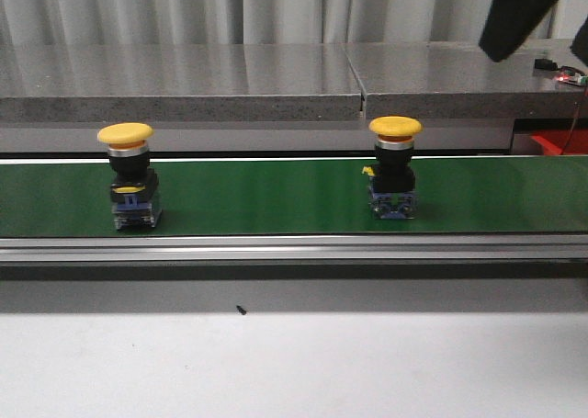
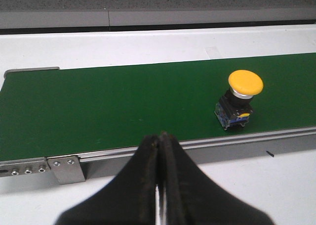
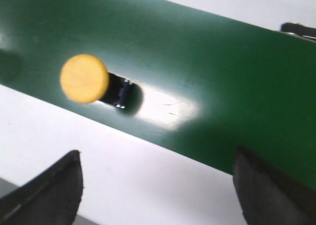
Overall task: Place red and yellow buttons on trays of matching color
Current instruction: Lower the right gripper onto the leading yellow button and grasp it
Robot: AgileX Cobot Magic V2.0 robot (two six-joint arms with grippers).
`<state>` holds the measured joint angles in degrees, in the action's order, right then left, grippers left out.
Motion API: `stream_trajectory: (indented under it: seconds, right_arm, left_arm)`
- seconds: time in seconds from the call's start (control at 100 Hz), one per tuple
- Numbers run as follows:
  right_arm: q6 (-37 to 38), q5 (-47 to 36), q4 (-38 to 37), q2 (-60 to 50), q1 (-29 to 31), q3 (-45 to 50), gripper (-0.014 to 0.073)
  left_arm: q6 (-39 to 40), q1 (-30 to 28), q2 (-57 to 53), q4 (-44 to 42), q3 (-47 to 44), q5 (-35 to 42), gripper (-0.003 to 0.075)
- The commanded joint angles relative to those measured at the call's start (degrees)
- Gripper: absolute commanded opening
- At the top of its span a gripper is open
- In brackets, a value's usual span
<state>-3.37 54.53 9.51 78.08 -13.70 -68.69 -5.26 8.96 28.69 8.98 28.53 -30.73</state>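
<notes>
We logged two yellow mushroom-head push buttons, left (image 1: 126, 175) and right (image 1: 394, 165), upright on the green conveyor belt (image 1: 266, 196) for pickup, left gripper (image 2: 159, 151) closed empty, right gripper (image 3: 158, 185) spread wide above.

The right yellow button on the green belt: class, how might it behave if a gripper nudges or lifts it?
The right button looks top-heavy: a wide cap over a narrower body, so a high push would probably tip it. The domed cap looks smooth and may slip; the boxy base probably grips better. It looks rigid, not floppy.
</notes>
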Motion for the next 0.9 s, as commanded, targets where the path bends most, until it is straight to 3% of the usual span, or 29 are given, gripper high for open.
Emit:
stream_trajectory:
  seconds: [0.0, 0.64, 0.73, 0.89]
  right_arm:
    - [-3.79, -0.06, 4.74, 0.75, -0.08, -3.80, 0.0636]
    - [-11.51, -2.49, 9.05, 16.34, -0.08, -9.00, 0.0617]
    - [-11.84, -2.49, 9.26, 16.48, -0.08, -9.00, 0.0519]
    - [-12.02, -1.85, 9.26, 16.48, -0.08, -9.00, 0.0180]
  left_arm:
    - [0.43, 0.38, 0.12, 0.33, 1.52, 3.77, -0.0019]
    - [0.43, 0.38, 0.12, 0.33, 1.52, 3.77, -0.0019]
    - [0.43, 0.38, 0.12, 0.33, 1.52, 3.77, -0.0019]
    - [0.43, 0.38, 0.12, 0.33, 1.52, 3.77, -0.0019]
